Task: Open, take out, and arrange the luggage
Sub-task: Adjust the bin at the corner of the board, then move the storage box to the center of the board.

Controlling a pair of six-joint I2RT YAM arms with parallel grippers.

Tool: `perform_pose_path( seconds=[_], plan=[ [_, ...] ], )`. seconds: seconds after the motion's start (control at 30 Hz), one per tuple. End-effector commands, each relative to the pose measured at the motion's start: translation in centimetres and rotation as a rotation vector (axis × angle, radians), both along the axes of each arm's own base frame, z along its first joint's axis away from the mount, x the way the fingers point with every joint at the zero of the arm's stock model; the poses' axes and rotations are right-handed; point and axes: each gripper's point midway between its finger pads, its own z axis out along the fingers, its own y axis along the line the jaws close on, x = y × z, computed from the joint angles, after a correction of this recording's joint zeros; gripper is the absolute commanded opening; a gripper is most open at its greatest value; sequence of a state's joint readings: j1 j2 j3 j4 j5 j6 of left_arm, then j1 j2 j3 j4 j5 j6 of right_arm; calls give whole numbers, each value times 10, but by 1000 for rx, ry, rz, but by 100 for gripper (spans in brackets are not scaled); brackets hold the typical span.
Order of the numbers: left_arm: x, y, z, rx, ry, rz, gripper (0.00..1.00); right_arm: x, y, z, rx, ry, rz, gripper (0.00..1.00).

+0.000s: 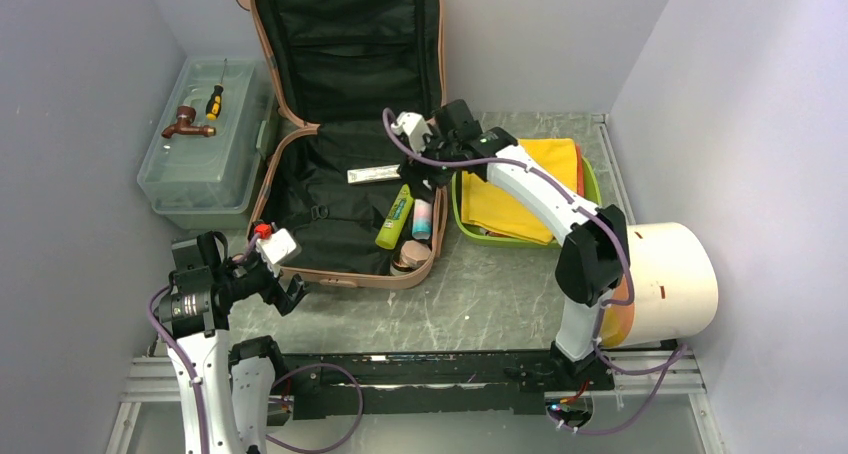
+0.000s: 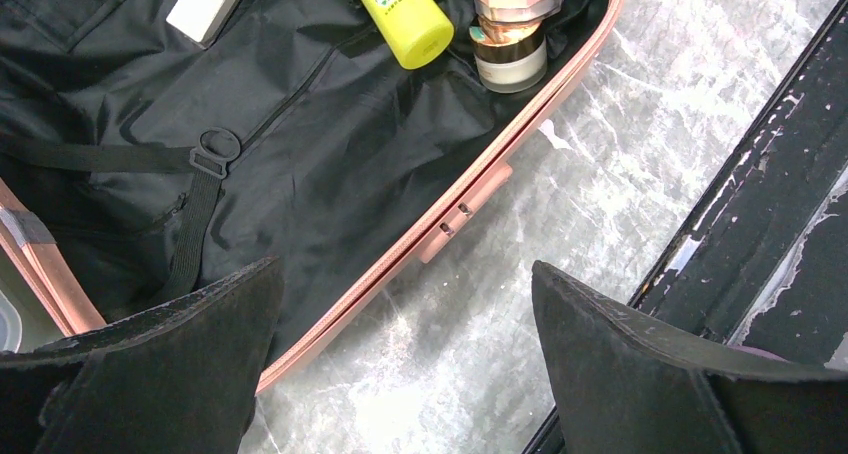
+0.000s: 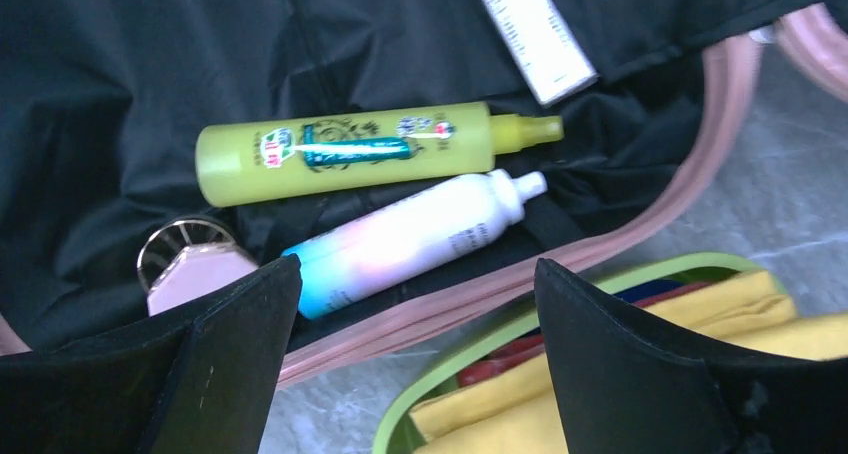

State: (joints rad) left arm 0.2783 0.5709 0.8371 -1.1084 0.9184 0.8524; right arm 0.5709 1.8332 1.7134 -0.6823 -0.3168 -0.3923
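Right gripper (image 3: 415, 269): its black fingers are nearest the lens, spread apart with nothing between them.
Under it: a white-to-blue spray bottle (image 3: 400, 242) lies just below the fingertips, inside the luggage (image 1: 330, 204).
Just beyond: a lime-green spray bottle (image 3: 340, 152) lies alongside the first one, a pink-lidded jar (image 3: 185, 269) sits by the left finger, and a white box (image 3: 530, 34) lies farther off.
Luggage: open and flat on the table, with the lid propped against the back wall and the black lining showing. The right gripper hangs over its right rim.
To the right gripper's outer side: a lime green tray (image 1: 500, 240) holding yellow cloth (image 3: 640, 364), just beside the luggage rim.
Left gripper (image 2: 405, 269): jaws wide and empty, poised over the luggage's near rim close to the pink handle (image 2: 465, 209).
Edges: bare marbled table (image 1: 480, 294) lies between the luggage and the black base rail.
Further out: a translucent toolbox (image 1: 205, 174) left of the luggage carries a brass tap (image 1: 186, 124) and a screwdriver (image 1: 214, 101). A white cylinder (image 1: 670, 279) stands far right.
Room: grey walls close in on three sides.
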Motion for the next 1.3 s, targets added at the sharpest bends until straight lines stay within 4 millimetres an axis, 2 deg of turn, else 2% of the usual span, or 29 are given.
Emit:
perform_pose_path(
  seconds=[0.0,0.1,0.23,0.4,0.5,0.63,0.7,0.8,0.87,0.93,1.1,1.27],
  plan=[
    [-2,-3,1,-7,-11,-22,99,-3,-7,3,-39,-35,-32,90],
    [-2,-3,0,-8,-7,-24,99,2,-33,2,-103,-105,-90,93],
    [-3,-3,1,-7,-9,-25,99,16,-74,18,-52,-158,-195,95],
    [-2,-2,1,-6,-8,-21,99,48,-144,48,58,-176,-460,95],
    [-3,-2,0,-4,-10,-15,100,57,-179,53,107,-186,-570,96],
    [-2,-1,1,-4,-12,-10,99,61,-208,47,136,-160,-655,95],
    [-2,-1,0,-3,-11,-9,100,60,-220,52,156,-141,-678,95],
    [-2,-1,0,-2,-9,-11,99,47,-230,67,151,-150,-667,95],
    [-2,-1,0,-1,-12,-14,100,30,-239,75,81,-147,-663,95],
    [-3,-1,0,-1,-13,-13,100,10,-253,75,-5,-124,-686,95],
    [-4,-2,1,-2,-20,-15,99,-48,-300,91,-212,-220,-783,97],
    [-4,-3,1,0,-24,-22,100,-97,-358,107,-413,-376,-993,98]
  ],
)
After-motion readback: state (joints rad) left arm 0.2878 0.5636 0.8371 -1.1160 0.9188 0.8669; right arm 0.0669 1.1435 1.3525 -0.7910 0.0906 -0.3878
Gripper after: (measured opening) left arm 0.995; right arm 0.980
